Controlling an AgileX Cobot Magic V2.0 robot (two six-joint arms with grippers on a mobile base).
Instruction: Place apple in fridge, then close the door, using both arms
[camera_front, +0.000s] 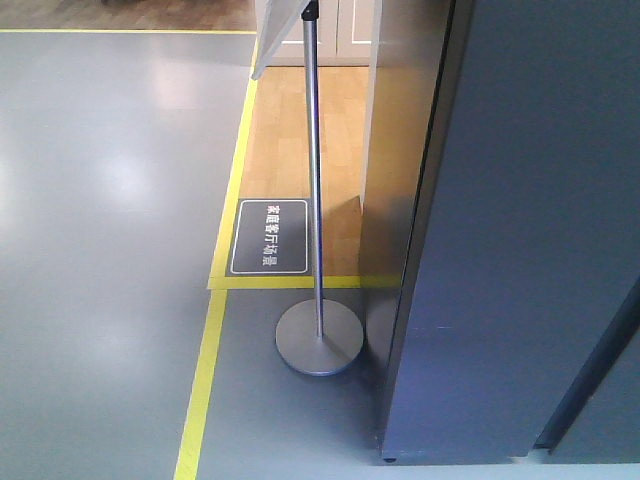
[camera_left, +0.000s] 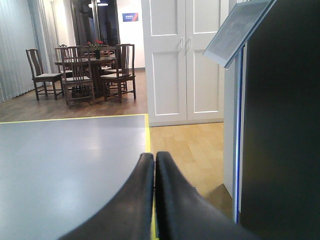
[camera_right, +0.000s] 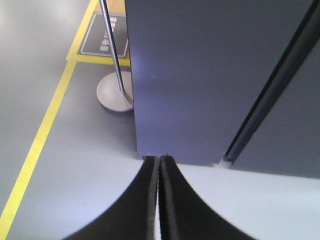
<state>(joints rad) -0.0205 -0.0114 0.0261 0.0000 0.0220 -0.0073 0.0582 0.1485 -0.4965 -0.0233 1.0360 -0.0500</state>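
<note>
The fridge (camera_front: 520, 250) is a tall dark grey cabinet filling the right of the front view. Only its outside shows, with a dark seam (camera_front: 590, 380) between two panels at the lower right. I cannot tell which panel is the door. It also shows in the right wrist view (camera_right: 200, 75), and in the left wrist view (camera_left: 285, 125) with a sign stand's metal pole in front of its edge. The apple is out of view. My left gripper (camera_left: 154, 156) is shut and empty, over the floor left of the fridge. My right gripper (camera_right: 159, 159) is shut and empty, pointing at the fridge's foot.
A sign stand with a metal pole and round base (camera_front: 319, 340) stands just left of the fridge, its slanted board (camera_left: 240, 30) overhead. Yellow floor tape (camera_front: 205, 370) and a black floor label (camera_front: 270, 237) lie left. White double doors (camera_left: 185, 60) and dining chairs (camera_left: 85, 70) are far off.
</note>
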